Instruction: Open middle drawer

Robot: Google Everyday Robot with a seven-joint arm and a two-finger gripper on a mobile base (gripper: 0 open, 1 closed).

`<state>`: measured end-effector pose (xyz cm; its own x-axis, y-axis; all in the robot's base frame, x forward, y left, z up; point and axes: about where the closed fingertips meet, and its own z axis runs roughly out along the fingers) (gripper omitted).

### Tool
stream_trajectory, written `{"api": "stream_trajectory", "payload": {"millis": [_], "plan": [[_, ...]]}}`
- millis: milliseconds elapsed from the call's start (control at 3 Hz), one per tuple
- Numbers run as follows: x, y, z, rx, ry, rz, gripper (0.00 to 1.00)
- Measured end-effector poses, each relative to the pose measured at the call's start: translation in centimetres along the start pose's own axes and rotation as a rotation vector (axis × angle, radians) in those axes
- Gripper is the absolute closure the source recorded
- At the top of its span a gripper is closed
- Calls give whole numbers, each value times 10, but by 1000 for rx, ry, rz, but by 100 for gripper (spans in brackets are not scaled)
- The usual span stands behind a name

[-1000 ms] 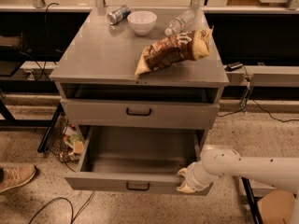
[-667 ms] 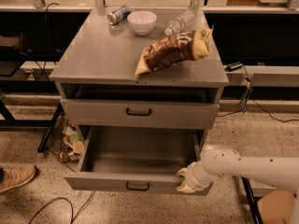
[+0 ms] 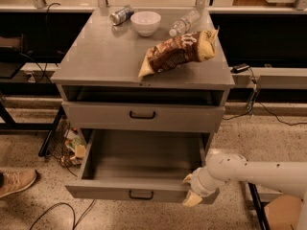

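So basically the gripper has opened over the last second. The middle drawer [image 3: 106, 191] is pulled way out of the cabinet [image 3: 218, 111], a touch further than a moment ago, and you can see right down into its plain grey inside, which has nothing in it. Its small black handle [image 3: 141, 194] sits at the centre of the low front panel, untouched.

The gripper [image 3: 190, 189] is parked at the drawer's right front corner, right up against the end of the front panel, with the white arm [image 3: 261, 170] coming in from the right. It has barely shifted. The gripper isn't clamped on that panel edge, just sitting loose at it.

The upper drawer [image 3: 100, 116] above reads as at most cracked open, with a dark gap over its front. Up on the surface [image 3: 103, 56], the snack bag [image 3: 180, 54], bowl [image 3: 146, 22], can [image 3: 121, 14] and bottle [image 3: 184, 23] are all where they were.

My take: an open gripper plus a drawer this far out means the opening job looks pretty much done. What's left is probably just backing the gripper away without nudging the drawer back in.
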<state>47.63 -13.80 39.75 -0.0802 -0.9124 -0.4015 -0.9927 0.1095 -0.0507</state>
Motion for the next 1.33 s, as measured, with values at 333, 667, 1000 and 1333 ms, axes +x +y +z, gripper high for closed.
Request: {"api": "stream_trajectory", "payload": {"millis": [333,667,1000,1333], "plan": [[1,5,4,-9,37,-3,0],[5,13,11,-16,95,-7,0],[12,20,17,-17,124,10,18],[15,28,9,7,112,23,41]]}}
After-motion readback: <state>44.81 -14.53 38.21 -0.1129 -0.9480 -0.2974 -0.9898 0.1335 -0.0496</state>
